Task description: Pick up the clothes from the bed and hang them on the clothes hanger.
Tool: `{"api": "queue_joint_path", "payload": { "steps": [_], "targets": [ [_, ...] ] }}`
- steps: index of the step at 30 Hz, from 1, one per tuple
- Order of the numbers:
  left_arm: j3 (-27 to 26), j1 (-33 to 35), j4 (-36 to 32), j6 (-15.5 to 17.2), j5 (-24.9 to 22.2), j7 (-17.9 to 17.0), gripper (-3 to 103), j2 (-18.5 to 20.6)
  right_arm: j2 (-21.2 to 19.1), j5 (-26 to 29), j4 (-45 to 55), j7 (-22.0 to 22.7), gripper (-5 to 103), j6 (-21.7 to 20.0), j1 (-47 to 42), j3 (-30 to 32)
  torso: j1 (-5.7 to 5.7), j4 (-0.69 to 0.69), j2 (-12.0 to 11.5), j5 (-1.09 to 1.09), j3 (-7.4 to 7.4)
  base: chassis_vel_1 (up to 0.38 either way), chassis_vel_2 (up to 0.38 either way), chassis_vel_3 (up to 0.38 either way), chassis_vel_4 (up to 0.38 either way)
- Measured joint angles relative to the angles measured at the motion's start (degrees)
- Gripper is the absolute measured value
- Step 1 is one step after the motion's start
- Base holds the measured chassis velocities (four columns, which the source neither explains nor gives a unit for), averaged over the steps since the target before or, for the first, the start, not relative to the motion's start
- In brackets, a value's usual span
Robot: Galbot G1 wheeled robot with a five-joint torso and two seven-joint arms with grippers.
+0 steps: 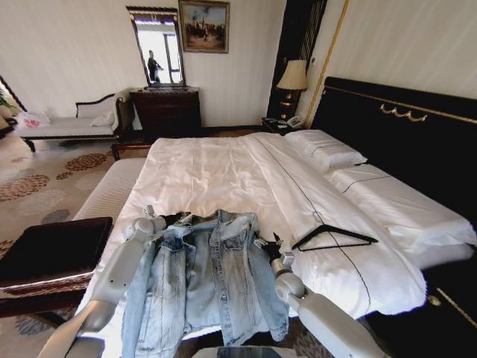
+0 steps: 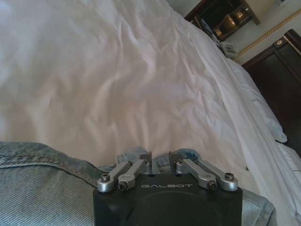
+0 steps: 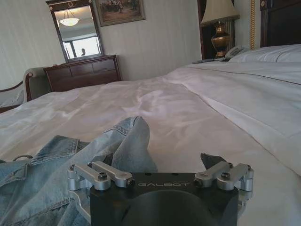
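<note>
The denim jacket (image 1: 212, 276) lay spread front-up along the near side of the bed (image 1: 223, 175), collar toward the dresser (image 1: 402, 123), hem and sleeves draping over the near edge toward the robot. Both arms reached in at shoulder level of the garment. The left claw (image 1: 173, 219) sat at the jacket's left shoulder beside the collar; in the left wrist view its fingers (image 2: 141, 165) stood close together with a fold of denim bunched right at the tips, but it was opening, not clamped on the fabric there, white sheet stretching beyond. The right claw (image 1: 270, 247) was at the jacket's right shoulder and upper sleeve; in the right wrist view its fingers (image 3: 214, 170) were spread apart, the raised shoulder fold of denim standing just ahead between them and a little to one side, not visibly gripped. The black clothes hanger (image 1: 334, 237) rested flat on the sheet to the right of the jacket, just beyond the right claw, not touching the denim, hook pointing toward the pillows (image 1: 328, 149). A dark dresser (image 1: 168, 110) with a mirror stood against the far wall, a lamp (image 1: 292, 80) at the bedside, and a dark bench (image 1: 52, 250) sat off the bed's left corner.
</note>
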Motion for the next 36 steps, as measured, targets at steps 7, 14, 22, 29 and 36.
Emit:
{"api": "queue_joint_path", "payload": {
  "steps": [7, 14, 22, 29, 36],
  "targets": [
    [2.1, -0.9, 1.8, 0.0, 0.3, -0.2, 46, 0.0, 0.6, -0.4, -0.8, 0.0, 100, 0.0, -0.1, -0.3, 0.0, 0.0, 0.0, 0.0, 0.0, 0.0, 0.0, 0.0, 0.0],
    [3.6, -0.8, 2.7, 0.0, 1.7, -0.2, 74, -0.3, 0.8, -0.9, -1.2, 0.0, 100, -0.1, -0.2, -0.5, 0.0, 0.0, 0.0, 0.0, 0.0, 0.0, 0.0, 0.0, 0.0],
    [4.9, -0.4, 3.5, 0.0, 3.4, 0.8, 99, -1.2, 0.6, -1.1, -1.5, 0.0, 100, -0.1, -0.4, -0.4, 0.0, 0.0, 0.0, 0.01, 0.0, 0.0, 0.0, 0.0, 0.0],
    [5.2, 0.4, 3.0, 0.0, 3.5, 1.0, 100, -1.7, 0.4, -1.2, -1.4, 0.1, 100, -0.1, -0.8, -0.3, 0.0, 0.0, 0.0, 0.01, 0.0, 0.0, 0.0, 0.0, 0.0],
    [5.2, 1.6, 2.5, 0.0, 4.6, 1.5, 95, -2.5, 0.4, -1.7, -1.5, 0.1, 100, -0.1, -1.3, -0.1, 0.0, 0.0, 0.0, 0.01, 0.0, 0.0, 0.0, 0.0, 0.0]
  ]
}}
